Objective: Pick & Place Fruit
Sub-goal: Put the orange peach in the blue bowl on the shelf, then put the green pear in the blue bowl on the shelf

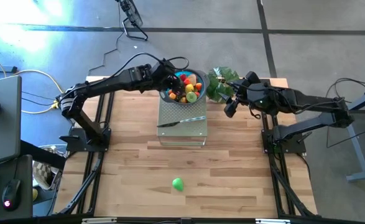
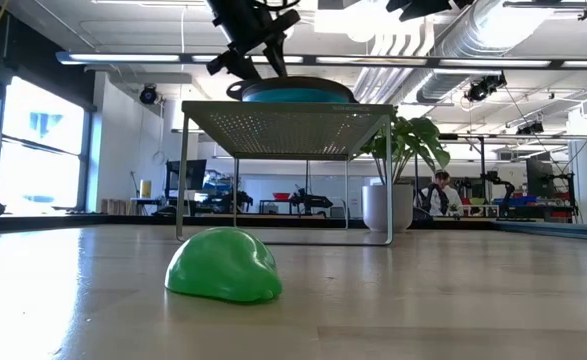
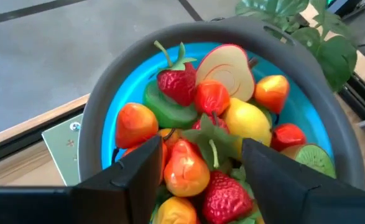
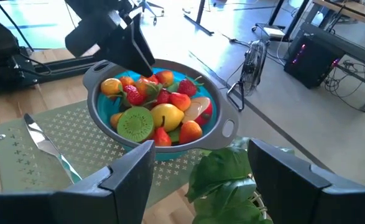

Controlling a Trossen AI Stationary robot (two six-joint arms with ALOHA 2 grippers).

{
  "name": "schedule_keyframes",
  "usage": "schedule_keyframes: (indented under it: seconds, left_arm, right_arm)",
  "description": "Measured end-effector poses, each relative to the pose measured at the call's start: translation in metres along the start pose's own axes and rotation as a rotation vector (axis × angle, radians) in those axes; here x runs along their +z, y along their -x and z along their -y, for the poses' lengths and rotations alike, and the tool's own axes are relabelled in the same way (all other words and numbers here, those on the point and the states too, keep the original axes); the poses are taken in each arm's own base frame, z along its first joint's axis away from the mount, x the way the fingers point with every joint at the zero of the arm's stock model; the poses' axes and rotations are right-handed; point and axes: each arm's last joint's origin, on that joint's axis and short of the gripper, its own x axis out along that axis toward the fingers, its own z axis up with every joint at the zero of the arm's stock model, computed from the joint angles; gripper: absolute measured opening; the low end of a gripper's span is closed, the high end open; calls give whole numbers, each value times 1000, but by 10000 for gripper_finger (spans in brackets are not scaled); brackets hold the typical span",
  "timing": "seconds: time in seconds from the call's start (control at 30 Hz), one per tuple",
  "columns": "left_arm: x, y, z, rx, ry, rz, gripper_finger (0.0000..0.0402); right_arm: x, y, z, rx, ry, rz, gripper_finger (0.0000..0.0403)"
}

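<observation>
Your left claw (image 3: pixel 198 165) hovers, fingers apart, over small plastic toy fruits (image 3: pixel 213 134) heaped every way in the round blue bowl (image 1: pixel 183 96); right claw (image 4: pixel 194 168) waits open beside a leafy green plant (image 1: pixel 221 82)

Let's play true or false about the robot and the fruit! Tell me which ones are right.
1. The bowl is full of fruit. True.
2. The knife lies inside the bowl. False: it lies on the metal rack, beside the bowl.
3. A green fruit sits alone on the table. True.
4. The left gripper is over the green fruit. False: it is over the bowl.
5. The right gripper is beside the plant. True.
</observation>
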Motion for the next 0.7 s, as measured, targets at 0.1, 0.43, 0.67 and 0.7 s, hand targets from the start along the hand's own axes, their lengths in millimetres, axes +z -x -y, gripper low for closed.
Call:
schedule_keyframes:
  seconds: [0.1,0.43,0.67,0.7]
  left_arm:
    - [1,1,0,-6,12,8,226]
    - [-10,27,10,-101,-13,-63,230]
    - [-41,48,46,-199,-43,-135,230]
    - [-46,51,50,-211,-42,-147,230]
  right_arm:
    - [0,0,0,0,0,0,250]
    - [0,0,0,1,1,0,250]
    - [0,0,0,1,1,0,250]
    - [0,0,0,1,1,0,250]
